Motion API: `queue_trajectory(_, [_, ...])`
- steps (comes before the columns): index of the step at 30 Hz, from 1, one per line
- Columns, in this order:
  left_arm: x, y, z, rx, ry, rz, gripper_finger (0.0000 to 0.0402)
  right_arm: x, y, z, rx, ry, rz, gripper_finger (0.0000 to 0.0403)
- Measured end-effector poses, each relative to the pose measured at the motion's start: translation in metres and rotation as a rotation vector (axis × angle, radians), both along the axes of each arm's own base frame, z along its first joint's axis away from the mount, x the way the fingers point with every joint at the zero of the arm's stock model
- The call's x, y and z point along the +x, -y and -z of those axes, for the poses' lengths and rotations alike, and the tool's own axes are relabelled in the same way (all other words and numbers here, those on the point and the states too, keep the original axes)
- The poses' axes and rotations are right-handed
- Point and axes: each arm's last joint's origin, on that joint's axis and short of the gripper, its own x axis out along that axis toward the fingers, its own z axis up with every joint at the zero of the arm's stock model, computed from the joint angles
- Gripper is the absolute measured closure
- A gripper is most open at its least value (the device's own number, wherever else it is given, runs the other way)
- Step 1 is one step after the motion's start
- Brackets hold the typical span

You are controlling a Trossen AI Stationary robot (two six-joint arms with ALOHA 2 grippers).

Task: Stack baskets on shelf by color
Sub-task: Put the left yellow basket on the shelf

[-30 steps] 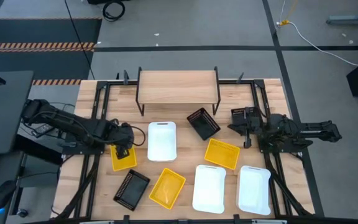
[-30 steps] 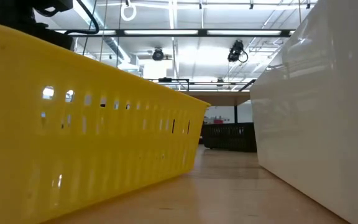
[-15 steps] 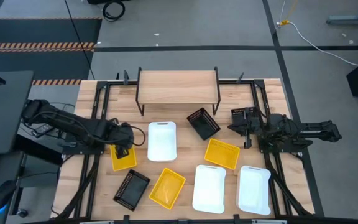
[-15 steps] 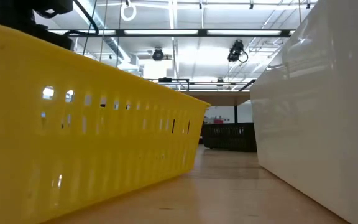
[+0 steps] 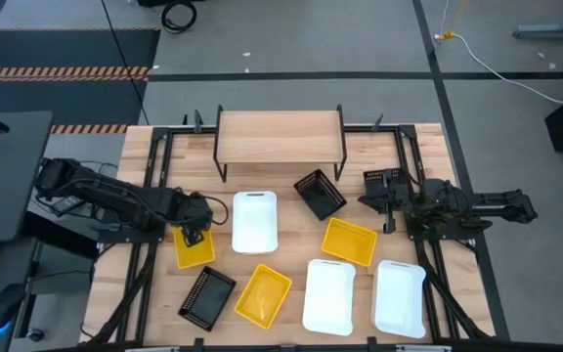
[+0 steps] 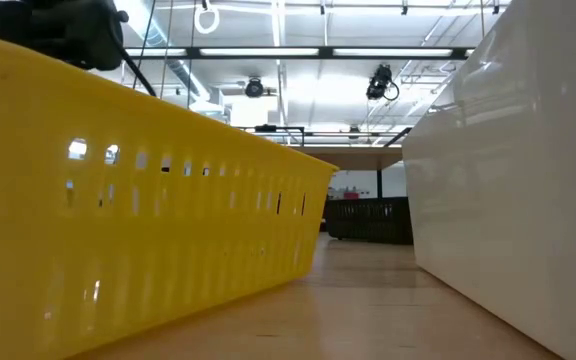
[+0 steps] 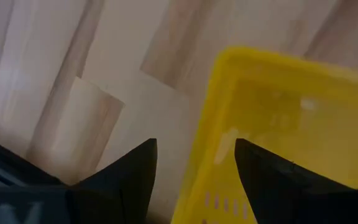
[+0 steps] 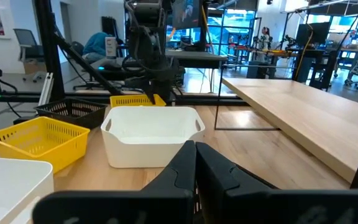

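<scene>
The left gripper [image 5: 193, 236] hangs over the near-shelf edge of a yellow basket [image 5: 194, 249] at the table's left side. In the left wrist view its fingers [image 7: 132, 171] are spread, one outside the basket's rim [image 7: 213, 118] and the other over the inside, and I cannot tell whether they touch it. The right gripper [image 5: 389, 203] waits at the right of the table, fingers pressed together, holding nothing.

The shelf [image 5: 280, 135] stands at the table's far edge with its top board bare. A white basket [image 5: 254, 221] lies just right of the left gripper, and a black basket [image 5: 320, 194] sits tilted between it and the right gripper. A second yellow basket [image 5: 349, 242] lies near the middle. Along the near edge lie a second black basket [image 5: 206, 296], a third yellow one [image 5: 263, 294] and two more white ones [image 5: 328, 295] [image 5: 400, 296]
</scene>
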Motion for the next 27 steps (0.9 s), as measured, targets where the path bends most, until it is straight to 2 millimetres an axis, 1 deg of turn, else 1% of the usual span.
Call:
queue_trajectory(2, [-0.001, -0.003, 0.002, 0.013, 0.002, -0.029, 0.0204, 0.0, 0.0, 0.0, 0.0, 0.0, 0.0, 0.039])
queue_trajectory(5, [0.0, -0.005, 0.004, 0.016, 0.007, -0.043, 0.0242, 0.0, 0.0, 0.0, 0.001, 0.0, 0.0, 0.039])
queue_trajectory(14, [0.007, -0.002, 0.005, -0.075, 0.052, -0.039, 0.0383, 0.0, 0.0, 0.0, 0.003, 0.001, 0.0, 0.039])
queue_trajectory(16, [0.007, -0.002, 0.005, -0.082, 0.055, -0.028, 0.0389, 0.0, 0.0, 0.0, 0.002, 0.0, 0.0, 0.039])
queue_trajectory(21, [0.007, -0.002, 0.005, -0.08, 0.055, -0.014, 0.0377, 0.0, 0.0, 0.0, 0.004, 0.001, 0.0, 0.039])
queue_trajectory(23, [0.008, -0.002, 0.004, -0.081, 0.056, -0.019, 0.0385, 0.0, 0.0, 0.0, 0.006, 0.001, 0.0, 0.039])
queue_trajectory(27, [0.016, -0.003, -0.009, -0.087, 0.092, -0.037, 0.039, 0.0, 0.0, 0.0, 0.006, 0.001, 0.0, 0.039])
